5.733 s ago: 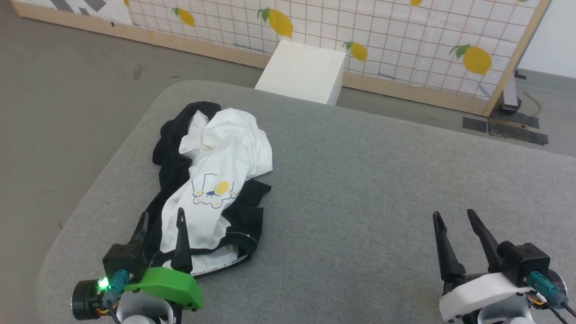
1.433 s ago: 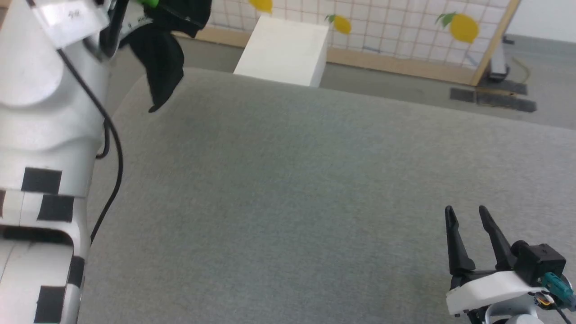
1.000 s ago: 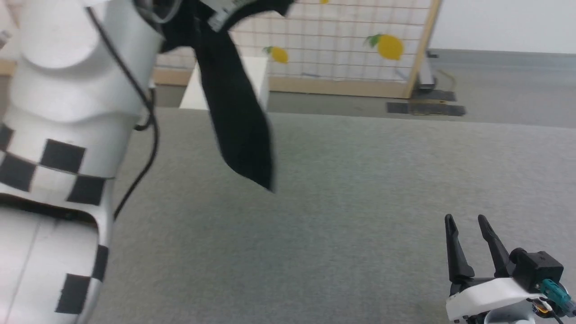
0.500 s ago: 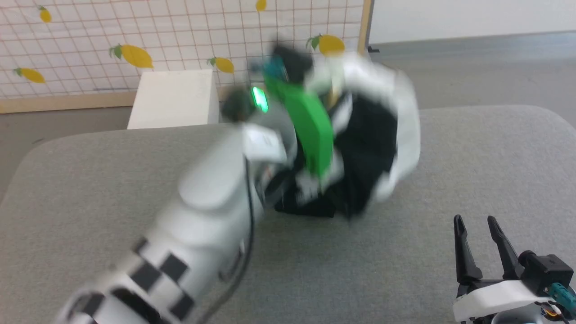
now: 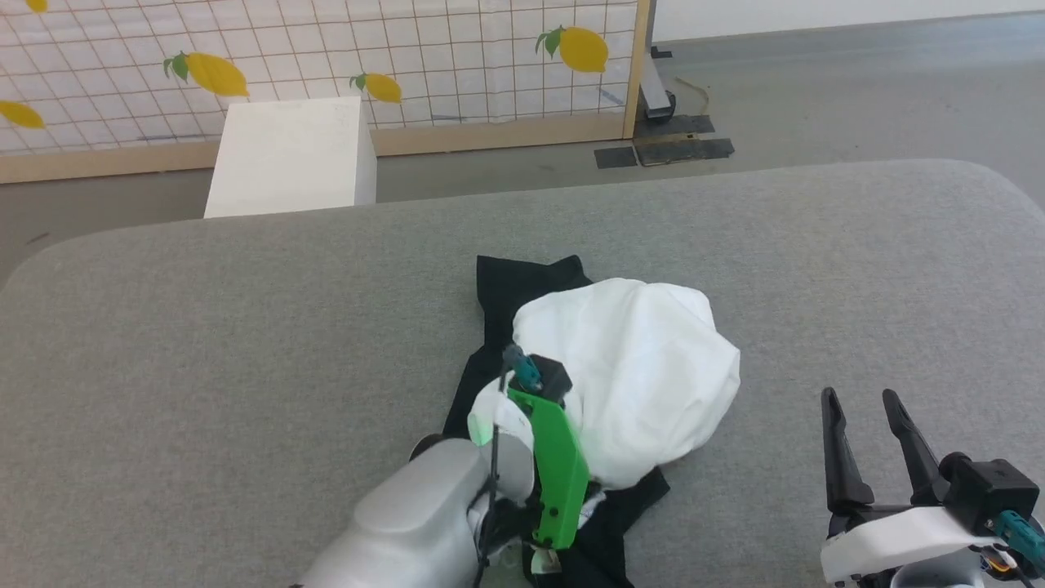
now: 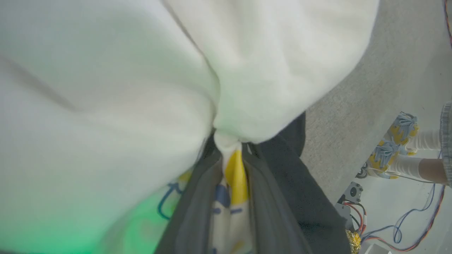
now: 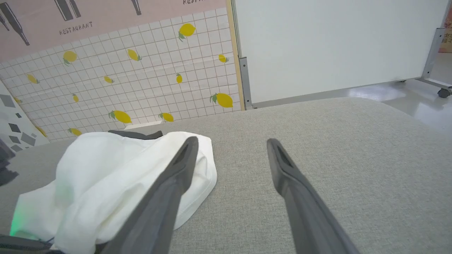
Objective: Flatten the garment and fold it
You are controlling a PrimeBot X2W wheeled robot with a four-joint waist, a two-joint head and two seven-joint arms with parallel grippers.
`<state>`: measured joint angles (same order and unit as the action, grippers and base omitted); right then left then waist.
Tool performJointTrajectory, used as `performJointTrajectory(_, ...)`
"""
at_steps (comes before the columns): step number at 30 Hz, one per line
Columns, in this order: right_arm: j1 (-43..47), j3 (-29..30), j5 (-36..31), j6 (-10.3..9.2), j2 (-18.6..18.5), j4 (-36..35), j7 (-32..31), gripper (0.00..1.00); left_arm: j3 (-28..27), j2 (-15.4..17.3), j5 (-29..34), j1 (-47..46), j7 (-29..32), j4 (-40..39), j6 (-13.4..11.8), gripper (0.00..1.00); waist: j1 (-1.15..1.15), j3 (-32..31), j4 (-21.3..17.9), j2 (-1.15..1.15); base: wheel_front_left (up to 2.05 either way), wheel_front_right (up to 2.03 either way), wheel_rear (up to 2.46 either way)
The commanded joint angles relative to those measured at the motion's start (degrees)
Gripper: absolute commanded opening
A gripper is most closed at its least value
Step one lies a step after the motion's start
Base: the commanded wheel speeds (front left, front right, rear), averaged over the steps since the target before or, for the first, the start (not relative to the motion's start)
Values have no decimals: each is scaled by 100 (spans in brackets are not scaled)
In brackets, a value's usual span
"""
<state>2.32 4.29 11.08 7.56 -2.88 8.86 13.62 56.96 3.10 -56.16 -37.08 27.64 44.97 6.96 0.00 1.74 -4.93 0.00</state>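
The garment (image 5: 645, 376) lies bunched in the middle of the grey table (image 5: 204, 367). Its white body is puffed up, and a black sleeve (image 5: 522, 286) pokes out at the far side. My left gripper (image 6: 230, 143) is shut on a pinch of white cloth carrying the yellow-and-blue print (image 6: 233, 173). In the head view its green casing (image 5: 555, 465) rests at the garment's near left edge, with the fingers hidden in the cloth. My right gripper (image 5: 861, 400) stands open at the lower right, off the garment. Its wrist view shows the open right gripper (image 7: 232, 141) with the garment (image 7: 116, 165) to its left.
A white box (image 5: 286, 155) stands on the floor beyond the table's far edge, before a lemon-print screen (image 5: 408, 49). The left wrist view shows a person's shoes (image 6: 397, 141) and loose cables (image 6: 413, 225) on the floor past the table edge.
My left arm lifted the garment from the table's left side, swung it through the air and brought it down mid-table. The head camera turned meanwhile. The right gripper stayed open.
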Motion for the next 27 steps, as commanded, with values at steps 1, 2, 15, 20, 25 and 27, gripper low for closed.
performJointTrajectory(1, -11, -2, 16, -8, 1, 11, 17, 100, -72, -5, -193, 96, 110, -37, -44, 100, 0, -46, 52, 0, 0, 0, 0)
performJointTrajectory(2, -5, 8, 16, -8, 1, 13, 18, 100, -162, -9, -313, 66, 129, -116, -52, 100, 0, -59, 80, 0, 0, 0, 0)
performJointTrajectory(15, 113, 26, 147, -8, 1, 15, -15, 100, -2185, 651, -1120, -460, -1680, -1379, -161, 100, 0, -410, 475, 0, 0, 0, 0)
performJointTrajectory(20, 127, 99, 147, -8, 1, -3, -71, 100, -2473, 1358, -146, -325, -3291, -1579, -532, 100, 0, -476, 629, 0, 0, 0, 0)
performJointTrajectory(25, 171, 160, 167, -8, 1, 0, -72, 100, -2392, 1970, 822, 64, -4089, -1755, -1069, 100, 0, -533, 771, 0, 0, 0, 0)
performJointTrajectory(27, 183, 168, 167, -8, 1, 5, -76, 100, -2426, 2158, 1060, 296, -4187, -1915, -1213, 100, 0, -549, 803, 0, 0, 0, 0)
